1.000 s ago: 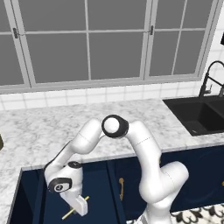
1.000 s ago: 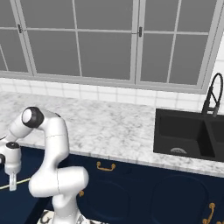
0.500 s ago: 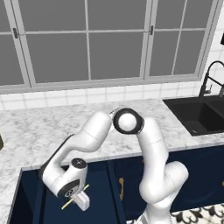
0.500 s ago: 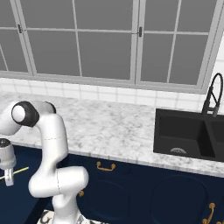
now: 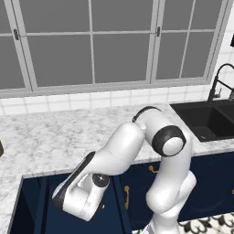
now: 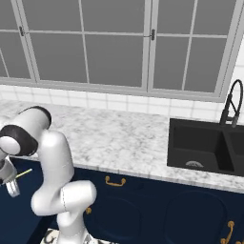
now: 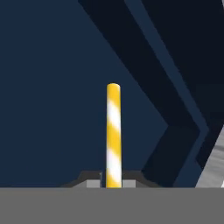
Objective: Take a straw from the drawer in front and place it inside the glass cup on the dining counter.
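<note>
One thin yellow-and-white striped straw (image 7: pixel 113 135), pinched upright in tool (image 7: pixel 113 183), matte navy panels behind

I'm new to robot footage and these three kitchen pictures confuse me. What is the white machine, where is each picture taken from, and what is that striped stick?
The white machine is a robot arm with a two-finger gripper, in a rendered kitchen. Two pictures come from cameras on its base, behind it to the left and right, looking over a marble counter with a black sink below windows. The third looks along the gripper itself. The stick is a yellow-and-white striped straw; the gripper is shut on it, low in front of the navy cabinets. In the right base view the straw shows by the hand.
</note>
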Motion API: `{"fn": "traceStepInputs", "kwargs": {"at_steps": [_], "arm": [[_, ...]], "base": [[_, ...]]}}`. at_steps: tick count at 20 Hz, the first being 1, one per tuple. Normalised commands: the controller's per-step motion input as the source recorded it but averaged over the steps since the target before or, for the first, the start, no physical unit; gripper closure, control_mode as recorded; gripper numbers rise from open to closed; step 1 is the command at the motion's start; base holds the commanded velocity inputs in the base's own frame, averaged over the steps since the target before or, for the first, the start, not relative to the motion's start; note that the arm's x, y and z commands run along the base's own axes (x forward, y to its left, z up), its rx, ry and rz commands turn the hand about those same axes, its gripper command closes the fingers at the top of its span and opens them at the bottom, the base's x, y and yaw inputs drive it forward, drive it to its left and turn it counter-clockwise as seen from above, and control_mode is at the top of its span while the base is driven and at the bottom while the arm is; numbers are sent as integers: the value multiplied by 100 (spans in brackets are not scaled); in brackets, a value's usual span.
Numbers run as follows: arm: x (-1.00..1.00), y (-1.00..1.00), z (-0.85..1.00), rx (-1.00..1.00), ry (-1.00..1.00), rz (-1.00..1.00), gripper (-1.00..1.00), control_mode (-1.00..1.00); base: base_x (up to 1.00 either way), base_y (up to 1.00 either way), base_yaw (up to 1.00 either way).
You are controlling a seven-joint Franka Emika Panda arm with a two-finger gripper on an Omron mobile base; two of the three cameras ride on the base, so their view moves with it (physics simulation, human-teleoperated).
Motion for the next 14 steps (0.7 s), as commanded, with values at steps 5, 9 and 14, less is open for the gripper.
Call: {"fn": "traceStepInputs", "kwargs": {"at_steps": [5,9,14], "arm": [[45,4,100,-1,1,15,100,-100],[65,27,100,-14,21,17,100,-100],[64,44,100,-42,41,23,100,-100]], "base": [[0,0,0],[0,0,0],[0,0,0]]}}
